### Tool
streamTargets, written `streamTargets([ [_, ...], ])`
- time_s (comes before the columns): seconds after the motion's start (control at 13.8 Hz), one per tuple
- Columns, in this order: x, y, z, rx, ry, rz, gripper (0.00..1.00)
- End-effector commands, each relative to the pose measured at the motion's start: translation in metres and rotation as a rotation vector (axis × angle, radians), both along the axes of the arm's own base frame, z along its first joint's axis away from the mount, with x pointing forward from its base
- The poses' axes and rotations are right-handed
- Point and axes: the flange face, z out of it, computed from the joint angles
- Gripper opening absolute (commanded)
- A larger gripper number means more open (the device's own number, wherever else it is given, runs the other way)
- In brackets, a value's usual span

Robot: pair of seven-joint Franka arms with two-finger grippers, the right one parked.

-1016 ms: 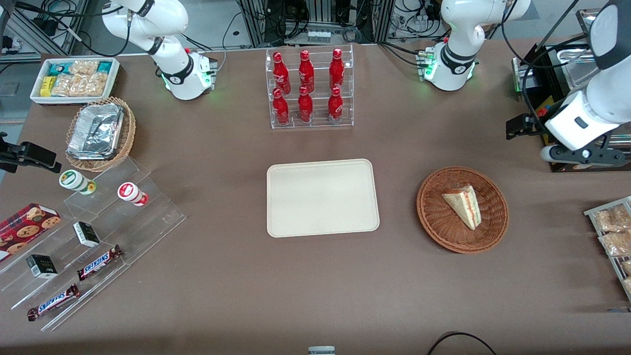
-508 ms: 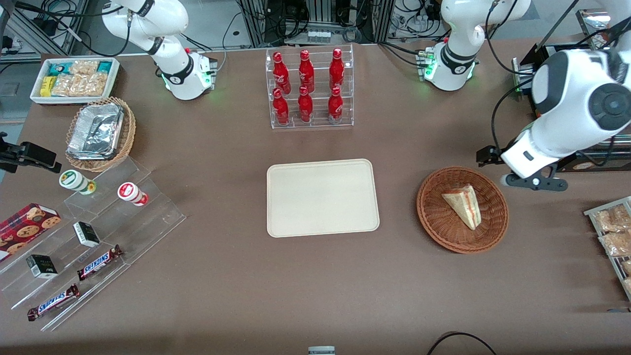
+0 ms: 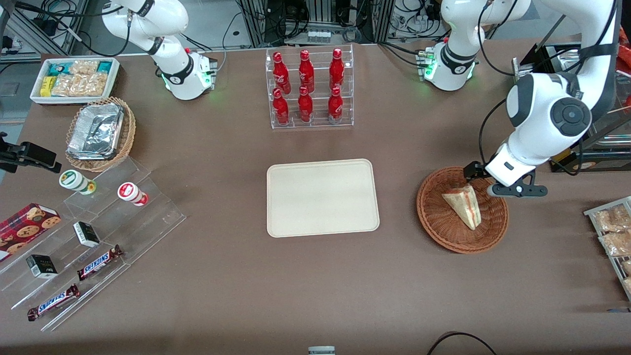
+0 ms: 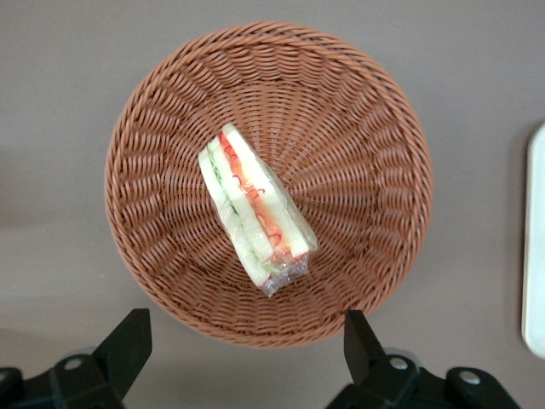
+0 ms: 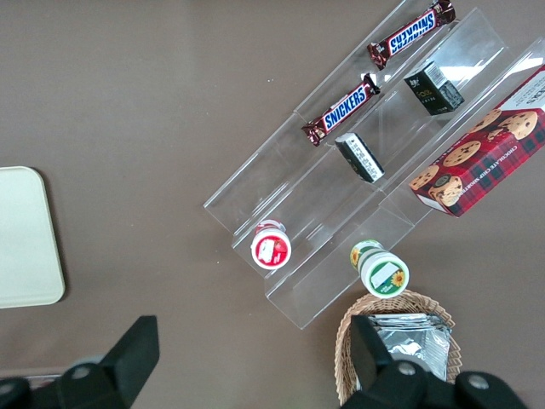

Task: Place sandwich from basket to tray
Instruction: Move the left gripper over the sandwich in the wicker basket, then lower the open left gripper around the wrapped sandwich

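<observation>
While the sandwich [image 3: 463, 206] is lying ungrasped in the basket [image 3: 438, 231], the released hand [image 4: 247, 354] is hovering above; the tray [image 3: 323, 197] is waiting.

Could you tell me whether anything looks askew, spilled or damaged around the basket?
Nothing stands out: the sandwich lies intact in the basket, the tray is bare, and the open gripper hovers above the basket's rim.
</observation>
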Motion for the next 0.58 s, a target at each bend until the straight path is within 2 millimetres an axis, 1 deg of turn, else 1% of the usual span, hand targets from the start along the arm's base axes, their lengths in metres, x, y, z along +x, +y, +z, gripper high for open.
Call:
streamTargets([
  [0.0,0.001,-0.001,-0.006,0.009,-0.036,0.152,1.0],
  [0.29,0.004,-0.003,-0.03,0.016,-0.009,0.481,1.0],
  [0.44,0.006,-0.005,-0.034,0.012,-0.019,0.59,1.0],
  [0.51,0.008,-0.005,-0.041,0.009,-0.022,0.628,1.0],
])
